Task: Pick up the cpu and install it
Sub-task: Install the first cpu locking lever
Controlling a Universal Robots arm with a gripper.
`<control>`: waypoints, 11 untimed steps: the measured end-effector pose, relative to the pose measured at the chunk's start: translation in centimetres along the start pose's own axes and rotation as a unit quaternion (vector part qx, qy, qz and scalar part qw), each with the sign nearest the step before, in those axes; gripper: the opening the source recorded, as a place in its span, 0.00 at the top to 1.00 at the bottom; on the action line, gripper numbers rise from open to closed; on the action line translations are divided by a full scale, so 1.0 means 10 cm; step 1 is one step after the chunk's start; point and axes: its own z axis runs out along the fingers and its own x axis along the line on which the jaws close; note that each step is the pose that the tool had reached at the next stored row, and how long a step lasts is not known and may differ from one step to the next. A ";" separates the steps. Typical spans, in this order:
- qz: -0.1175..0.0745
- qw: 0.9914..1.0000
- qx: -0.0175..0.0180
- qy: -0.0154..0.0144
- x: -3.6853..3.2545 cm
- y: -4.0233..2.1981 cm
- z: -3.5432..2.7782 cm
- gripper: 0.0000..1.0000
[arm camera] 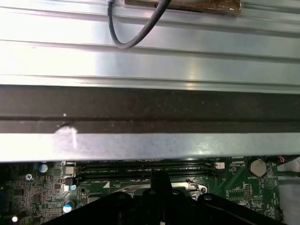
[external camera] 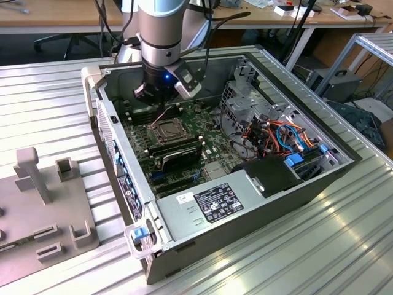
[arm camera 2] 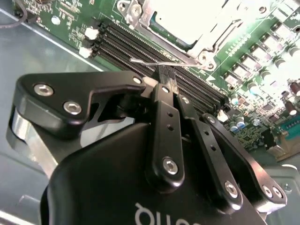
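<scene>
- Inside the open computer case [external camera: 264, 203], in the exterior view, the arm reaches down over the far end of the green motherboard [external camera: 206, 120].
- gripper [external camera: 158, 101] hangs low, just beyond the socket [external camera: 167, 129], close to the board.
- second wrist view: gripper [arm camera 2: 165, 77] has its two black fingers [arm camera 2: 164, 112] pressed together, tips meeting right at a thin wire lever [arm camera 2: 150, 62] at the socket frame [arm camera 2: 213, 28] edge.
- cannot tell if the wire is actually pinched between the tips or just beside them.
- cpu [arm camera 2: 178, 16] looks like the pale bright square sitting inside the socket frame, flat in the socket, apart from the fingertips.
- black memory slots [arm camera 2: 136, 44] run between the fingertips and the socket.
- first wrist view: gripper [arm camera: 159, 180] tip shows over the board, with the case wall [arm camera: 150, 140] and ribbed metal table [arm camera: 150, 51] beyond.
- exterior view also shows a black card [external camera: 178, 153] next to the socket, a power supply [external camera: 212, 203] at the near end, and orange and blue cables [external camera: 279, 132] on the exterior view's right.
- grey fixture block [external camera: 43, 203] sits on the table at the exterior view's left, well apart from the case.
</scene>
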 end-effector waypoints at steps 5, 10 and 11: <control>-0.001 1.000 0.000 -0.004 0.024 -0.002 -0.004 0.89; -0.001 1.000 0.000 -0.004 -0.068 -0.041 0.108 0.89; -0.001 1.000 0.000 -0.004 -0.074 -0.042 0.122 0.89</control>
